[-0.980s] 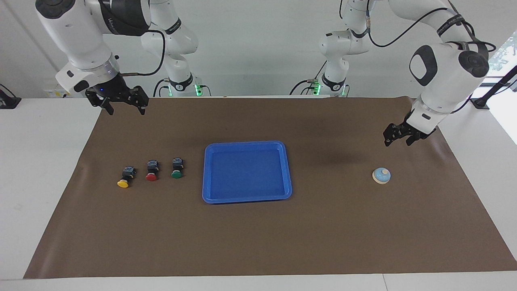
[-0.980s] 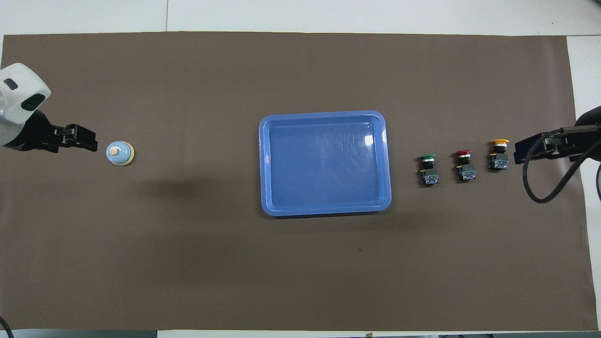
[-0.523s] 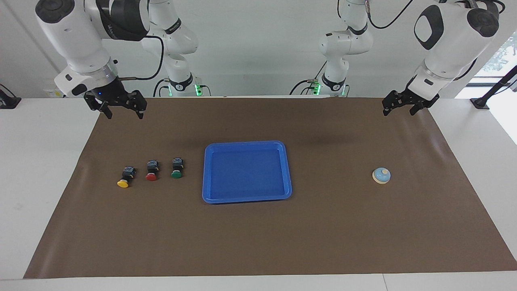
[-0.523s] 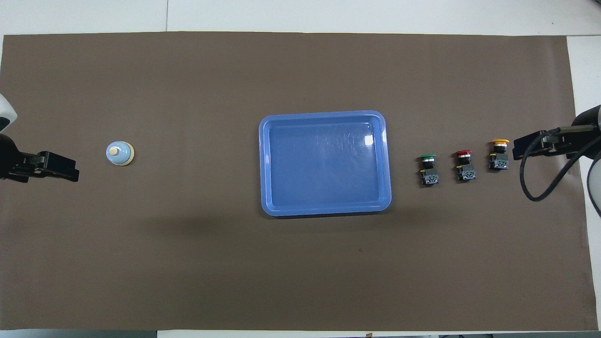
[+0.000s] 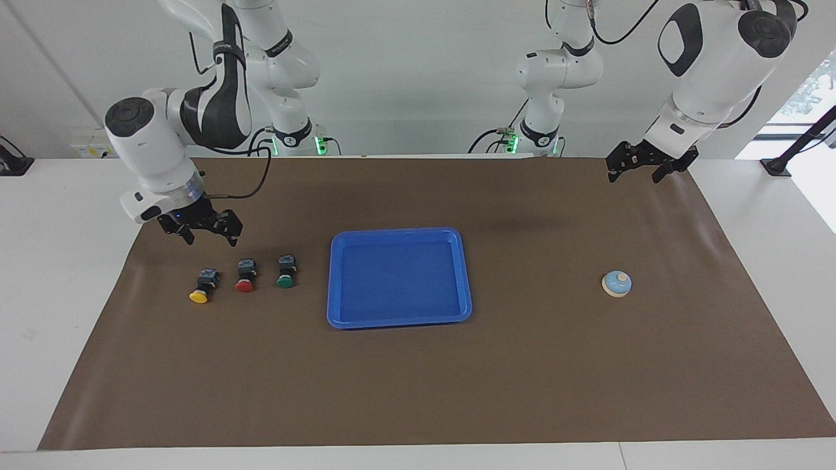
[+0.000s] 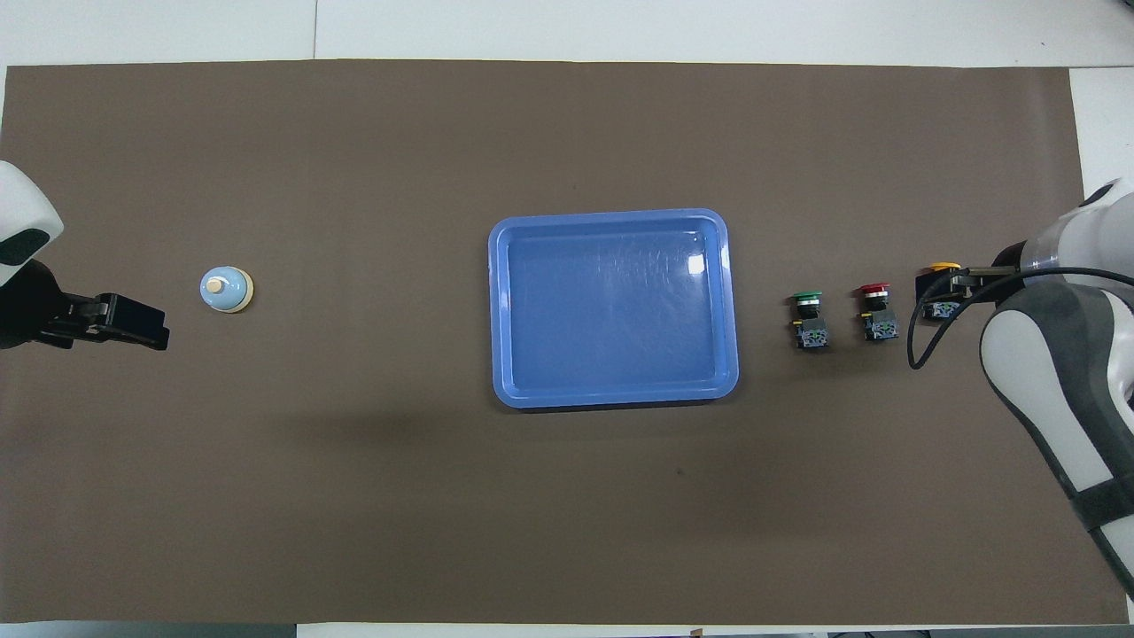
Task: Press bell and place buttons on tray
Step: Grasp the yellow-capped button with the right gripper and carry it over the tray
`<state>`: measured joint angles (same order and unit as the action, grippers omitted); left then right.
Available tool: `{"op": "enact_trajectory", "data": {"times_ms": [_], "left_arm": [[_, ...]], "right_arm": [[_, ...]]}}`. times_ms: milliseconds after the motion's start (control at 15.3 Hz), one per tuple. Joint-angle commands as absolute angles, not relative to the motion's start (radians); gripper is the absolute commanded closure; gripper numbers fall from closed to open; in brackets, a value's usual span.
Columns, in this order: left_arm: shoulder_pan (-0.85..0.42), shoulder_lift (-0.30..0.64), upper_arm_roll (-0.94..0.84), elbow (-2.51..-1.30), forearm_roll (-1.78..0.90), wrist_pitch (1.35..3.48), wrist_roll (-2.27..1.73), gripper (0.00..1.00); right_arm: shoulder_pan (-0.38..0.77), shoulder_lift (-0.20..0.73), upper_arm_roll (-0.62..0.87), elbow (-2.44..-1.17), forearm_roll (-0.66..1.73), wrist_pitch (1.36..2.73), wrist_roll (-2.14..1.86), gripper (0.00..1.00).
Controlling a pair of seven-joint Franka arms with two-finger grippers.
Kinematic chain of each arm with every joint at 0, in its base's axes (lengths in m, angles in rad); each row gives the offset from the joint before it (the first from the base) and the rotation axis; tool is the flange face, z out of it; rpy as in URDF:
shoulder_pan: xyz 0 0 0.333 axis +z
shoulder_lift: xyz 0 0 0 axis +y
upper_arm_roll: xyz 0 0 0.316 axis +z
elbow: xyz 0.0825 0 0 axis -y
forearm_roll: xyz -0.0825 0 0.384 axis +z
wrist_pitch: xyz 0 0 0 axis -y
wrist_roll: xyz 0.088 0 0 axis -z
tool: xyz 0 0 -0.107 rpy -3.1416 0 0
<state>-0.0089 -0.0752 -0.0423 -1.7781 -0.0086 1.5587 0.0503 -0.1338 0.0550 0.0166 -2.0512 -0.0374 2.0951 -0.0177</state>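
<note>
- The right tool (image 5: 208, 235), fingers spread and holding nothing, is hovering over the mat (image 5: 418, 378) near the yellow button (image 5: 202, 287).
- The red button (image 5: 245, 275) and green button (image 5: 285, 272) are lying between the yellow one and the tray (image 5: 400, 320).
- The left tool (image 5: 635, 170), also spread, is hanging above the mat's edge; the bell (image 5: 616, 284) is sitting toward that arm's end of the worktop.

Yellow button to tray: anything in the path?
Yes. The red button and green button sit in a row between the yellow button and the tray. A straight slide would hit them; lifting over should clear both.
</note>
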Motion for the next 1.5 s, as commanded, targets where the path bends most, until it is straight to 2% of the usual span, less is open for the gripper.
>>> {"op": "enact_trajectory", "data": {"times_ms": [0, 196, 392, 653, 980, 1110, 1241, 1306, 1372, 1437], "left_arm": [[-0.023, -0.029, -0.028, -1.717, -0.017, 1.52, 0.052, 0.0], [-0.018, -0.026, -0.028, -1.732, -0.015, 1.525, 0.052, 0.0], [-0.023, -0.003, -0.029, -1.726, 0.008, 1.517, 0.051, 0.0], [-0.025, 0.02, -0.04, -1.6, 0.008, 1.419, 0.051, 0.0], [-0.011, -0.005, -0.038, -1.631, 0.006, 1.436, 0.046, 0.0], [-0.009, -0.015, -0.035, -1.632, 0.006, 1.434, 0.046, 0.0], [-0.009, -0.023, -0.035, -1.632, 0.006, 1.436, 0.046, 0.0], [-0.011, -0.02, -0.04, -1.623, -0.012, 1.525, 0.046, 0.0], [-0.023, -0.003, -0.038, -1.561, -0.032, 1.774, 0.052, 0.0], [-0.025, 0.009, -0.038, -1.557, -0.035, 1.995, 0.055, 0.0]], "right_arm": [[-0.178, 0.094, 0.021, -2.084, -0.026, 2.169, -0.063, 0.0], [-0.199, 0.104, 0.021, -2.141, -0.026, 2.267, -0.071, 0.0], [-0.244, 0.17, 0.021, -2.138, -0.026, 2.302, -0.119, 0.0], [-0.264, 0.202, 0.021, -2.138, -0.026, 2.341, -0.155, 0.0], [-0.284, 0.264, 0.023, -2.134, -0.018, 2.417, -0.163, 0.02], [-0.281, 0.273, 0.023, -2.134, -0.018, 2.431, -0.16, 0.19], [-0.273, 0.275, 0.023, -2.134, -0.018, 2.431, -0.158, 0.51], [-0.272, 0.273, 0.021, -2.134, -0.018, 2.428, -0.161, 0.73], [-0.268, 0.273, 0.023, -2.128, -0.02, 2.416, -0.167, 0.97], [-0.268, 0.272, 0.026, -2.12, -0.021, 2.402, -0.169, 1.0]]}}
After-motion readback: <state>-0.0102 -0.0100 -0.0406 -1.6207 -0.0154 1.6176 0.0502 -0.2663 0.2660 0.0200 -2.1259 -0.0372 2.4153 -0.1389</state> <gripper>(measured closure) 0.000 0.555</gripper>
